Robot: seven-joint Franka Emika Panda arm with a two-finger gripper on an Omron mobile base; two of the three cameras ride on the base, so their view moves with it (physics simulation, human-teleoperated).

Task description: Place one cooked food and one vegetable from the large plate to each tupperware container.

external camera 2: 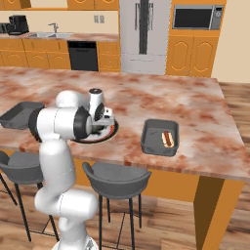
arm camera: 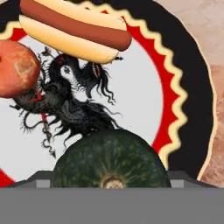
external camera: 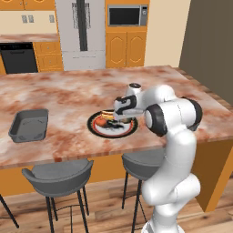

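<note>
I have the arm folded low over the marble counter, hand pointing down onto the large plate.

Gripper: it sits directly above the plate's near half. In the hand view the two fingertips barely clear the bottom edge, one on each side of a dark green round squash. The squash lies squarely between them, stem scar facing the camera. The pads touch its skin on both sides, so I log the grip as holding: jaws wide, squash gripped between them.

Beyond the squash, further along the gripper's line of sight, the plate's white centre carries a black dragon-like print. A hot dog in a bun lies across the far side of the plate, and a reddish-orange round vegetable, possibly a tomato, sits to the far left of the fingers. Both are apart from the squash.

Tupperware containers: one dark grey tray lies on the counter well to the left of the gripper, nothing visible inside it. The other tray lies to the gripper's right, near the counter's front edge, and holds a second hot dog. Neither tray touches the plate.

Two grey stools stand under the counter edge below the hand.
</note>
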